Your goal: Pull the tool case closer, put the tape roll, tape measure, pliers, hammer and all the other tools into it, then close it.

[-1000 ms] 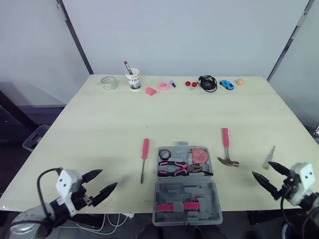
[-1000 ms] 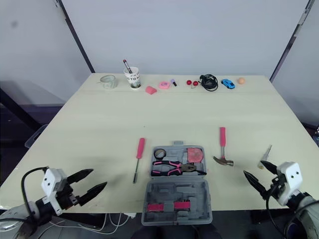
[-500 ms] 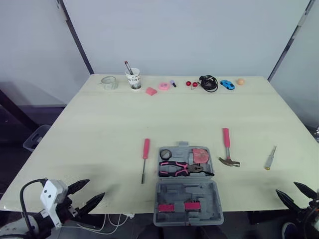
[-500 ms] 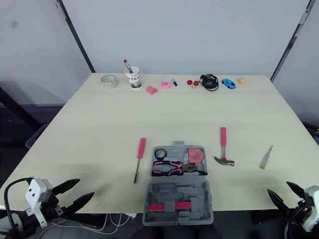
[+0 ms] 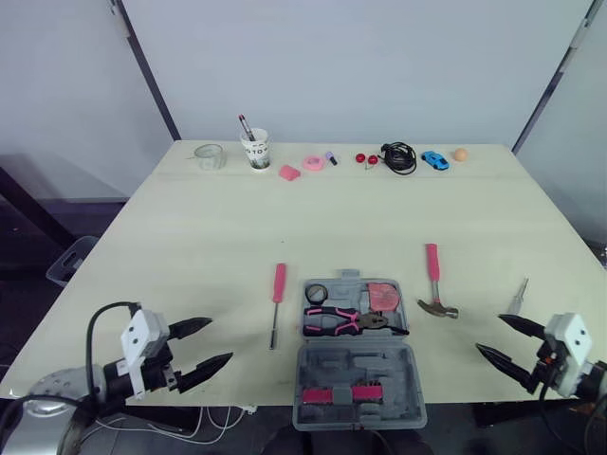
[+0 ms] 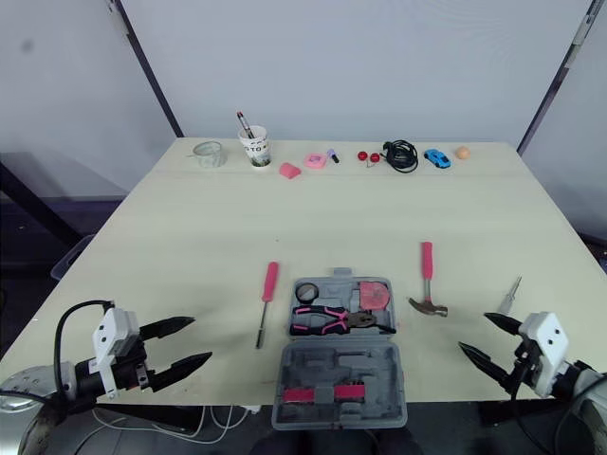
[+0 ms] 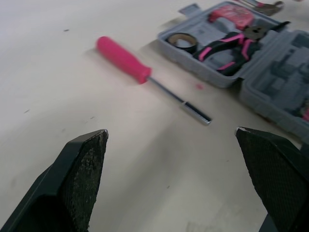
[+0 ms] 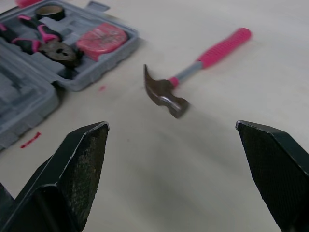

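A pale grey wall (image 5: 379,57) is backing the wide cream table (image 5: 190,227), where the open tool case (image 5: 358,379) is sitting near the front edge between the left tool (image 5: 220,340) and right tool (image 5: 488,334), both gaping wide and holding nothing.

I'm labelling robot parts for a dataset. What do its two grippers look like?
The left gripper and right gripper match: each has a boxy white housing at the wrist carrying two long black fingers that taper to points. The wrist views show the inner pads finely cross-hatched. A black cable loops out behind the left housing.
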Tool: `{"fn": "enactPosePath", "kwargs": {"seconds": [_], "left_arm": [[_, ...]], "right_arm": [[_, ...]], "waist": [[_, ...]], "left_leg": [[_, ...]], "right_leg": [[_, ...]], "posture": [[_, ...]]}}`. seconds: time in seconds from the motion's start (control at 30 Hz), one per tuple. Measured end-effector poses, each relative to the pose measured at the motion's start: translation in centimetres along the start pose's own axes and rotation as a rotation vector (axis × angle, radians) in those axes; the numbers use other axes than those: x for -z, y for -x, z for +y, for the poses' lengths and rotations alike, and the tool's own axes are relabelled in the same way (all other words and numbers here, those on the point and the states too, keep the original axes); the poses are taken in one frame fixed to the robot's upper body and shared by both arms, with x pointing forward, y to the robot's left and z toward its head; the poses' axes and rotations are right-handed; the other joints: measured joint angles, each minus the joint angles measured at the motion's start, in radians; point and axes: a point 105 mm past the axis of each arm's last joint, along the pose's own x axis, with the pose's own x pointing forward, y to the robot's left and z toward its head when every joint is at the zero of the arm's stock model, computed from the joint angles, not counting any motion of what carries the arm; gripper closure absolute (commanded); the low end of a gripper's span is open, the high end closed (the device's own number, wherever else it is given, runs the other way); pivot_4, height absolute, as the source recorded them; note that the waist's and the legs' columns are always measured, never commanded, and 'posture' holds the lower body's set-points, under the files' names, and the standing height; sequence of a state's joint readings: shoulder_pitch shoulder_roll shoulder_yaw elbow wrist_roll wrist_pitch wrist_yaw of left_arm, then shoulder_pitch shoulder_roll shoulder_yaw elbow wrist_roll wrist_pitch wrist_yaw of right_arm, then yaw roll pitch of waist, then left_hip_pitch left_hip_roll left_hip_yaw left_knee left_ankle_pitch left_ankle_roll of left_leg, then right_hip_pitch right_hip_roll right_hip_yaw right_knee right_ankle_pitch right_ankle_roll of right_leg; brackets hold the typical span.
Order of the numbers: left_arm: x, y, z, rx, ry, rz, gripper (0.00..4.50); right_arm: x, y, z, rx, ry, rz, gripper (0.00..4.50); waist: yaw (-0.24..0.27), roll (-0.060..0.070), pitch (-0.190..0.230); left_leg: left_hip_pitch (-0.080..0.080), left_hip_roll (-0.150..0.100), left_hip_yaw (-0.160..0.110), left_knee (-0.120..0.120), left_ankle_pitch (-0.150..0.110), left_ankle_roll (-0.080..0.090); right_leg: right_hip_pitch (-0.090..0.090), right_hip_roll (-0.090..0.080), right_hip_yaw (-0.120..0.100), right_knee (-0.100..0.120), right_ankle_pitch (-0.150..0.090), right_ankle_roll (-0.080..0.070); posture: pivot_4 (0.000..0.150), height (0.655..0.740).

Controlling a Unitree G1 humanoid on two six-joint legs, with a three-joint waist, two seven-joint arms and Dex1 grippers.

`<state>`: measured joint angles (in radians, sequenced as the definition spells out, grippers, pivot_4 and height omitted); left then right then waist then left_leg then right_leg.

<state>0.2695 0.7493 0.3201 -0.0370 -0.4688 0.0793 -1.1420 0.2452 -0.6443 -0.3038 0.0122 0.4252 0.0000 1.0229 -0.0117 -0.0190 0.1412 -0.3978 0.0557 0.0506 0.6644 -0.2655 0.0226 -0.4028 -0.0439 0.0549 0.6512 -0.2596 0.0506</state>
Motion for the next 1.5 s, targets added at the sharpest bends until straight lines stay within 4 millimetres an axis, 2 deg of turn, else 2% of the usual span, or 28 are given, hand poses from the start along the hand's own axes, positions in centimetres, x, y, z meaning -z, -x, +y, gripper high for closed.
{"fn": "enactPosePath", "kwargs": {"seconds": [0.1, 0.2, 0.33, 0.5, 0.67, 0.8, 1.1, 1.5], "left_arm": [[-0.5, -1.5, -0.3, 0.113, -0.046, 0.029, 0.82], [-1.2, -2.8, -0.3, 0.183, -0.077, 0.025, 2.32], [-1.3, -4.2, -0.4, 0.268, -0.098, 0.041, 4.38], [-1.3, -5.3, -0.8, 0.357, -0.108, 0.063, 4.45], [-0.4, -6.5, -1.3, 0.441, -0.120, 0.136, 4.45], [-0.7, -7.6, -1.1, 0.466, -0.136, 0.155, 4.45], [0.5, -9.6, -1.9, 0.511, -0.119, 0.199, 4.45], [0.6, -10.2, -1.6, 0.503, -0.122, 0.211, 4.45]], "right_arm": [[-1.0, -2.0, 1.0, -0.111, 0.040, 0.022, 0.90], [-2.0, -3.4, 1.4, -0.183, 0.091, 0.030, 2.41], [-2.0, -4.9, 2.2, -0.279, 0.147, 0.072, 4.45], [-1.3, -6.5, 3.1, -0.363, 0.207, 0.126, 4.49], [-0.7, -7.8, 4.0, -0.439, 0.275, 0.179, 4.49], [-0.8, -9.1, 4.5, -0.475, 0.305, 0.191, 4.49], [-0.1, -10.2, 4.7, -0.511, 0.344, 0.229, 4.49], [0.4, -11.2, 5.9, -0.556, 0.356, 0.235, 4.49]], "waist": [[0.000, 0.000, 0.000], [0.000, 0.000, 0.000], [0.000, -0.001, 0.001], [0.000, -0.001, 0.001], [0.000, -0.001, 0.001], [0.000, -0.002, 0.001], [0.000, -0.002, 0.002], [0.000, -0.002, 0.002]], "left_leg": [[0.000, -0.002, 0.000, 0.000, 0.000, 0.000], [0.001, -0.002, 0.000, 0.001, 0.000, 0.000], [0.000, -0.001, 0.002, 0.001, 0.000, 0.000], [0.000, -0.001, 0.002, 0.001, 0.000, 0.000], [0.000, -0.001, 0.002, 0.002, 0.000, 0.000], [0.000, 0.000, 0.002, 0.003, 0.000, 0.000], [0.000, 0.000, 0.001, 0.004, 0.000, 0.000], [0.000, 0.000, 0.001, 0.004, 0.000, 0.000]], "right_leg": [[0.000, 0.002, 0.000, 0.000, 0.000, 0.000], [0.001, 0.004, 0.000, 0.000, 0.000, 0.000], [0.001, 0.006, -0.001, 0.001, 0.000, 0.000], [0.001, 0.007, -0.001, 0.002, 0.000, 0.000], [0.001, 0.008, 0.000, 0.003, 0.000, 0.000], [0.001, 0.008, 0.000, 0.004, 0.000, 0.000], [0.001, 0.009, 0.000, 0.006, 0.002, 0.003], [0.001, 0.009, 0.000, 0.007, 0.002, 0.003]], "posture": [[0.150, 0.7400], [0.150, 0.7400], [0.150, 0.7400], [0.150, 0.7400], [0.150, 0.7400], [0.150, 0.7400], [0.150, 0.7400], [0.150, 0.7400]]}}
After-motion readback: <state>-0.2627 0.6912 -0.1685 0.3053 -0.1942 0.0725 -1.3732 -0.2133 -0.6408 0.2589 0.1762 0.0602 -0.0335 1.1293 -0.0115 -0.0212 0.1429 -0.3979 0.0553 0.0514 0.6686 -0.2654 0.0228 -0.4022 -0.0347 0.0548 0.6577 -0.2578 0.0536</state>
